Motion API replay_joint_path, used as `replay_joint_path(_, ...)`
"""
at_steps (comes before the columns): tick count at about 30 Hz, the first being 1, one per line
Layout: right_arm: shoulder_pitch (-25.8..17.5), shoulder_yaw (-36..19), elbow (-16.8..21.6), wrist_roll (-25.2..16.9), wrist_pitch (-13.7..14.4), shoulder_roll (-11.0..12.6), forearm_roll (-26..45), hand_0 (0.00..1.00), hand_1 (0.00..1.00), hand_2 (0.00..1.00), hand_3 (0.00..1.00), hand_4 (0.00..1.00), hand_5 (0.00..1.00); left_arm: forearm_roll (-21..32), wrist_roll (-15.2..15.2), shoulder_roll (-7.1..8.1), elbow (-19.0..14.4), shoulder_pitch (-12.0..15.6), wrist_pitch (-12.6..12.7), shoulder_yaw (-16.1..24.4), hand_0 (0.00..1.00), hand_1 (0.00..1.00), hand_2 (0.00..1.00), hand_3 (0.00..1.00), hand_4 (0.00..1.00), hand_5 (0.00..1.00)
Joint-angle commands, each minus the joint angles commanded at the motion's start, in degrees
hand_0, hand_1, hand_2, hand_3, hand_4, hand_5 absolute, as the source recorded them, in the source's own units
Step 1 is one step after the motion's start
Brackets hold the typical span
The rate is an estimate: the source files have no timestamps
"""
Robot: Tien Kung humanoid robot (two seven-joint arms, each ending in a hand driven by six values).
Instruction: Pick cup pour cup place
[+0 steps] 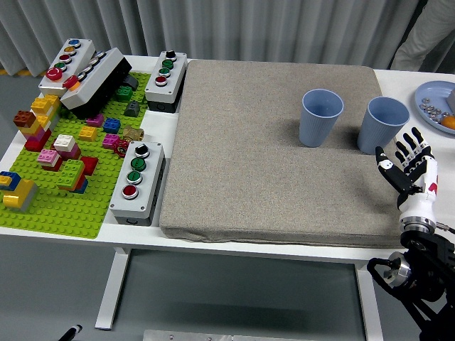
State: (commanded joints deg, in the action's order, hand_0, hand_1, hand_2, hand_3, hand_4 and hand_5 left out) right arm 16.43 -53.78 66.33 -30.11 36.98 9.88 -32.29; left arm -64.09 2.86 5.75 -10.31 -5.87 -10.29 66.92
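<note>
We see two blue cups standing up on a grey mat (270, 149) that covers most of the white worktop (153, 128). The left cup (320, 117) is near the mat's middle-right; the right cup (383, 125) is by the mat's right edge, w/ a gap between them. Our right robot hand (407, 165) is up just beside the right cup, fingers spread, holding nothing, not touching it. At far right is a blue plate (426, 96). On the left are a green brick board (53, 181) & button boxes (137, 181).
</note>
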Motion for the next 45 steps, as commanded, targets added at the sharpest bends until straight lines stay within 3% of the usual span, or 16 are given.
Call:
replay_joint_path(26,2.08,-0.54,-1.37,0.88,0.0,-0.37,-0.68,0.873,0.807,0.846,0.858,0.798,0.132,0.09,-0.08,0.06,0.0,-0.3,0.01,-0.23,0.835,0.796,0.879,0.792,0.628,0.998)
replay_joint_path(45,3.69,0.16,-4.68,1.72,0.0,-0.96,-0.5,0.875,0.812,0.857,0.856,0.797,0.129,0.28,-0.01,0.06,0.0,-0.04,-0.03,-0.64,0.836,0.796,0.878,0.792,0.63,0.998)
